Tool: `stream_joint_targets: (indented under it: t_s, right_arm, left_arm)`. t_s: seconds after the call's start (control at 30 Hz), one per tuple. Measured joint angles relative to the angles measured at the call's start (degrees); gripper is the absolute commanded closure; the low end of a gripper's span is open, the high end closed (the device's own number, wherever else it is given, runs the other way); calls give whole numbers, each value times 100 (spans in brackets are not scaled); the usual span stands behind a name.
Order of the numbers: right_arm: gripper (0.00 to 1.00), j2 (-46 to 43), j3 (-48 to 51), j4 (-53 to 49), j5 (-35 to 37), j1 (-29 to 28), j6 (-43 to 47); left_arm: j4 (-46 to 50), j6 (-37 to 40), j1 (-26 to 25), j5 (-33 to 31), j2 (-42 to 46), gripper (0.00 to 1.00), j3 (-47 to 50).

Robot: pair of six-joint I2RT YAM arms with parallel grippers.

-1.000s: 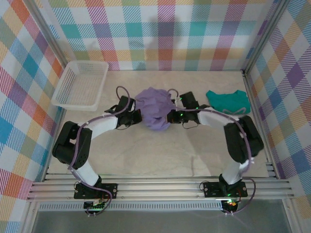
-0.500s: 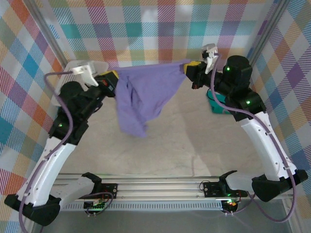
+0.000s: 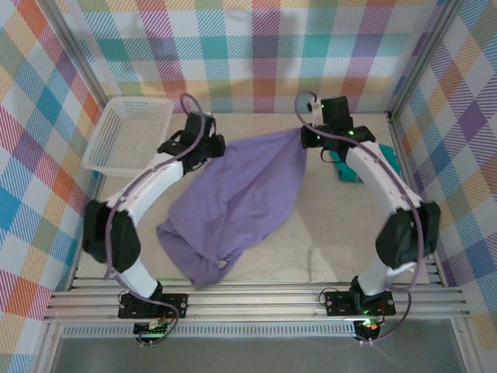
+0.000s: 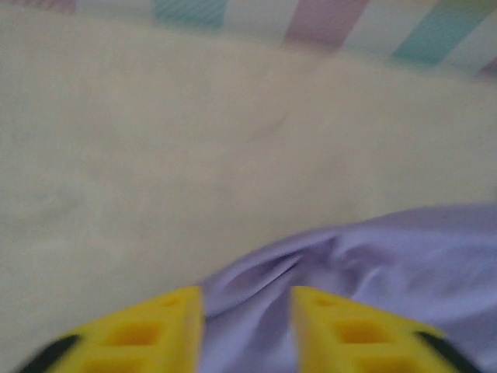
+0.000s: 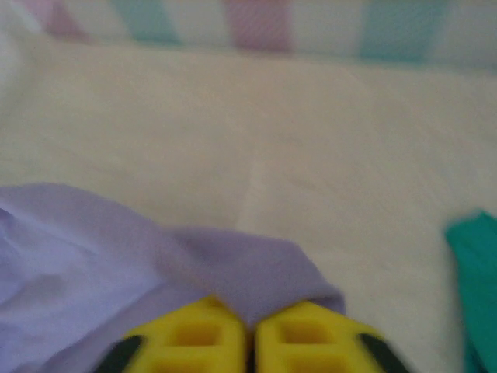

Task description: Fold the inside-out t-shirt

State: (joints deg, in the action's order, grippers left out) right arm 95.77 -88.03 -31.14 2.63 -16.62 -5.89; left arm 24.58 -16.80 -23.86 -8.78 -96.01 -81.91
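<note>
From above, the lavender t-shirt [image 3: 233, 202] hung spread and rumpled from the raised grippers. The left gripper [image 3: 213, 148] was at its far left corner and the right gripper [image 3: 307, 136] at its far right, a white basket [image 3: 124, 169] lay off to its left, and a teal garment [image 3: 347, 172] to its right was mostly hidden behind the arm. The blurred left wrist view added what was too small overhead: the left gripper [image 4: 247, 299] had its yellow fingers apart, with a loose fold of the t-shirt [image 4: 373, 264] between them. The right wrist view showed the right gripper [image 5: 250, 315] pinched together on the t-shirt's [image 5: 116, 256] edge, the teal garment [image 5: 474, 264] cut off at the frame edge to the t-shirt's right.
</note>
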Motion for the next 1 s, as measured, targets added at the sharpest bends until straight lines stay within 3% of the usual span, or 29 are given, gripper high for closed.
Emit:
stream_joint_targets:
  t_s: [0.1, 0.17, 0.27, 0.4, 0.53, 0.63, 0.7, 0.87, 1.0]
  right_arm:
    - [40, 348, 531, -109, 262, 155, -74]
    - [32, 92, 1224, -66, 90, 26, -188]
    - [30, -640, 2312, 17, -415, -590, -400]
    - [30, -1169, 2802, 319, -876, -2280, -511]
    - [28, -820, 2774, 1021, -1228, -3904, -546]
    - [27, -164, 2632, 1237, -1261, -4623, -566]
    - [27, 225, 2597, 1307, -1248, -4946, -592]
    - [34, 586, 2612, 1311, -903, -5169, -826]
    - [65, 826, 2555, 1316, -557, -5080, -892]
  left_arm:
    - [72, -140, 0, -68, 293, 30, 935]
    - [120, -326, -17, 7, 955, 22, 1821]
    - [302, -623, -120, 129, 1991, 20, 2859]
    - [533, -876, -151, 26, 2570, 17, 3571]
    - [315, -1093, 780, 247, 2540, 20, 3886]
    - [-37, -1237, 1327, 271, 2280, 20, 3842]
    - [-149, -1259, 1394, 284, 2055, 20, 3740]
    - [-297, -1255, 1429, 315, 1897, 19, 3606]
    - [-380, -1255, 1432, 330, 1915, 19, 3606]
